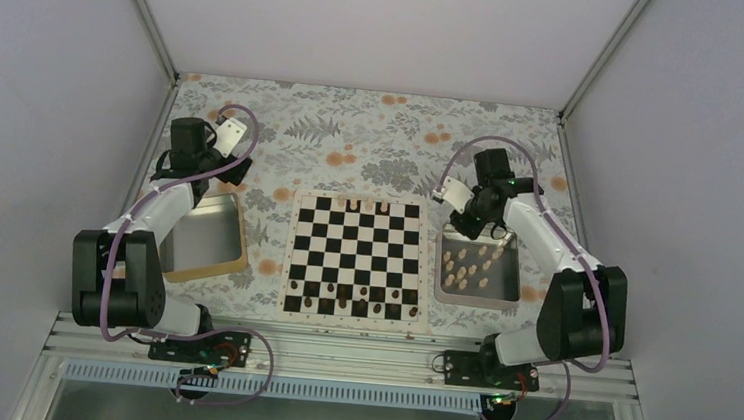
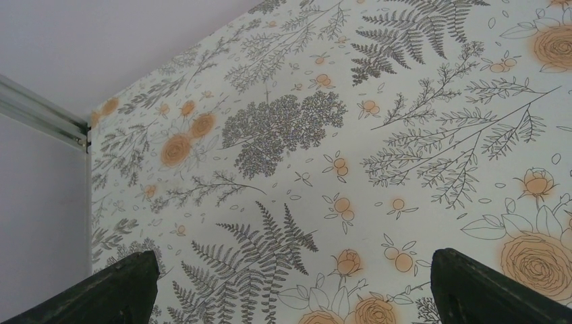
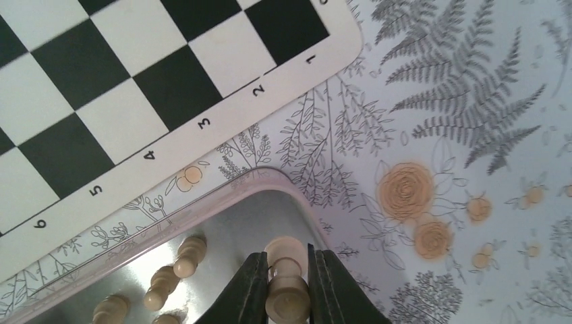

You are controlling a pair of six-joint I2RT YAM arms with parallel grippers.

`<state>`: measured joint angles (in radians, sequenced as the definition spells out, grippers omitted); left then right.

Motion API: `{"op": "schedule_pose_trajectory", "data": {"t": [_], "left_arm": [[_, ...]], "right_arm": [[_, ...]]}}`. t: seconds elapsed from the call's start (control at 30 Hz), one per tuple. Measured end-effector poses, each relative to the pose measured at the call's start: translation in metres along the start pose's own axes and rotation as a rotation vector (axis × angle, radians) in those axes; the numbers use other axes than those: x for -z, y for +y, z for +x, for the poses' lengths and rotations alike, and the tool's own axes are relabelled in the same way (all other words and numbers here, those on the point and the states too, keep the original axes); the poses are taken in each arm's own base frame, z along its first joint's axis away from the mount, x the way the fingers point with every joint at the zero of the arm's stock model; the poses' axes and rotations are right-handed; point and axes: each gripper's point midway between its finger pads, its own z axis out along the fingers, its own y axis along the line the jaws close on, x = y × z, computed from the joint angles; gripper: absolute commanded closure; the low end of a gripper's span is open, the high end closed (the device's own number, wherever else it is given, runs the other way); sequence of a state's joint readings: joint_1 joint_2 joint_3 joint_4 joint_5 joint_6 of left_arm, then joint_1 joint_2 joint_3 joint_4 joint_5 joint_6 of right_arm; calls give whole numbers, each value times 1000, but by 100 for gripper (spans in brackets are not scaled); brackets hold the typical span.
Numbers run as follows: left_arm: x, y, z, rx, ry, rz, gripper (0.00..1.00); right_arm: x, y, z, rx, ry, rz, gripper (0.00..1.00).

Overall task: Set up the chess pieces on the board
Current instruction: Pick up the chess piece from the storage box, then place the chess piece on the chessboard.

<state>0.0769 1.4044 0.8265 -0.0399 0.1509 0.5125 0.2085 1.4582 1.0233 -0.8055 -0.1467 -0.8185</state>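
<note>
A pawn (image 3: 287, 297) is clamped in the right gripper (image 3: 288, 258) over the tray (image 1: 503, 281) by the right edge of the bench (image 1: 354, 128), where other pieces (image 1: 469, 263) lie. It is presumably meant for the board (image 1: 356, 254) at mid near edge. The left gripper (image 2: 291, 255) is held with jaws wide apart near the far-left corner, apparently out of the way.

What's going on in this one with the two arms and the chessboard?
The right gripper is shut on one small pale tan wooden chess piece at a corner of the square steel tray, where more pale pieces lie. The flat black-and-white checkered board has a few pale pieces on its far row and dark brown chessmen along its near rows. The left gripper hangs open over the floral tablecloth, holding nothing.
</note>
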Motion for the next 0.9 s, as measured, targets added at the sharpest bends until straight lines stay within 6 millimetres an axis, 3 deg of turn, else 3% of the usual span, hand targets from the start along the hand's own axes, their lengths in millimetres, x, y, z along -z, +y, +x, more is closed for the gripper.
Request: {"op": "schedule_pose_trajectory", "data": {"t": [0.17, 0.37, 0.53, 0.73, 0.9], "left_arm": [[0, 0, 0, -1, -2, 0, 0], [3, 1, -3, -2, -11, -4, 0], [6, 2, -6, -4, -20, -10, 0], [6, 3, -6, -2, -20, -12, 0], [6, 4, -6, -1, -19, -13, 0]], "right_arm": [[18, -3, -17, 28, -23, 18, 85], [27, -5, -66, 117, -78, 26, 83], [5, 1, -88, 154, -82, -34, 83], [-37, 3, -88, 150, -36, -99, 83], [-59, 3, -87, 146, -24, -126, 83]]}}
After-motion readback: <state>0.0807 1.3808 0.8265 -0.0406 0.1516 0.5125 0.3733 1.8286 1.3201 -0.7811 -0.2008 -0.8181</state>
